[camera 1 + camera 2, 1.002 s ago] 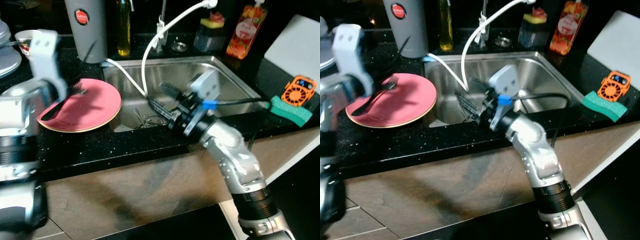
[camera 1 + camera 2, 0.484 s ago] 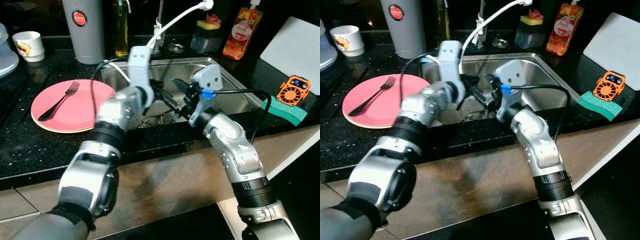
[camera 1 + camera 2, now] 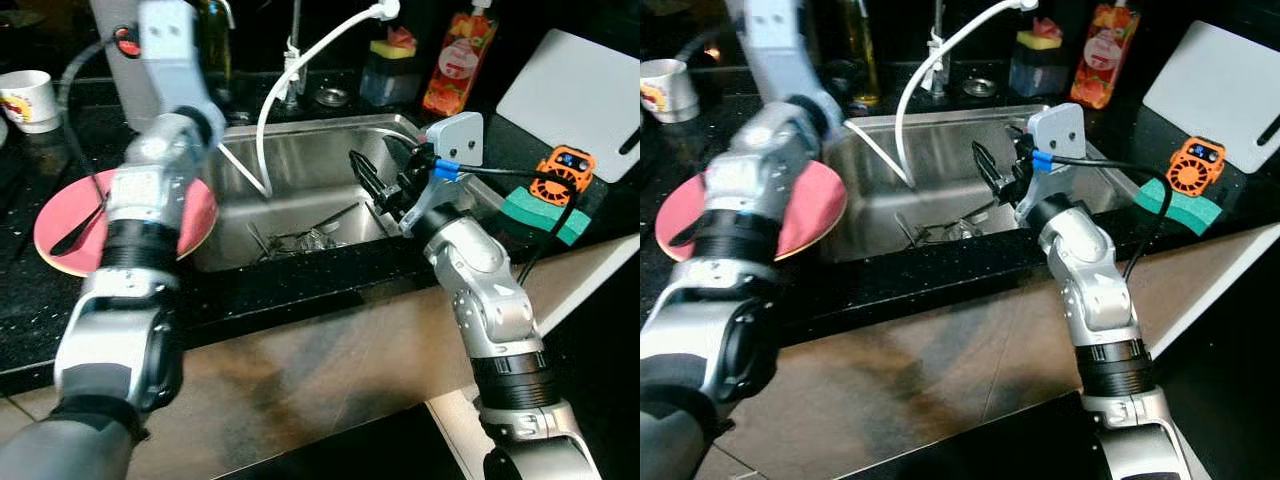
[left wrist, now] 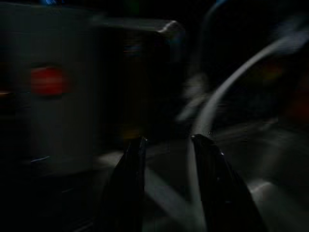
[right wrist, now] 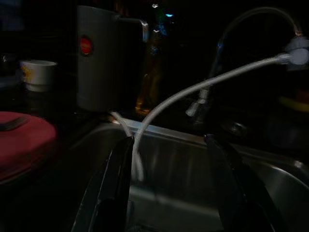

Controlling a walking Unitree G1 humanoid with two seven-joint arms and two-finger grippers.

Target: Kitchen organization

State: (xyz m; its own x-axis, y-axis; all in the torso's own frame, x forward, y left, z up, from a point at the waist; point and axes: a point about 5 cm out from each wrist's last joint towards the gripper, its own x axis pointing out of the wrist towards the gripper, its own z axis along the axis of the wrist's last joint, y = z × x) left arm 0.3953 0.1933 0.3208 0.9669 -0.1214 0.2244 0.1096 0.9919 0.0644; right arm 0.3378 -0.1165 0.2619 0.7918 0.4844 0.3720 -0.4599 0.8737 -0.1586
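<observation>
A pink plate (image 3: 55, 235) lies on the black counter left of the sink, with a dark fork (image 3: 72, 226) on it, and my left arm crosses over part of it. Several metal utensils (image 3: 298, 240) lie on the floor of the steel sink (image 3: 300, 160). My right gripper (image 3: 364, 178) hangs open over the right half of the sink, nothing between its fingers (image 5: 120, 164). My left arm is raised toward the back of the counter. In the blurred left wrist view the left gripper (image 4: 168, 142) is open and empty, facing a grey canister (image 4: 53, 96) and the white hose (image 4: 217, 101).
A white hose (image 3: 300, 70) arcs from the tap into the sink. Behind the sink stand a sponge holder (image 3: 385, 72) and a red bottle (image 3: 447, 65). A white cup (image 3: 24, 96) sits back left. To the right are a cutting board (image 3: 580, 95), an orange fan (image 3: 562, 175) and a green sponge (image 3: 535, 212).
My left arm swung from the plate across the sink, then up toward the canister at the back left. The right gripper rose slightly to the sink's right side. The camera shifted.
</observation>
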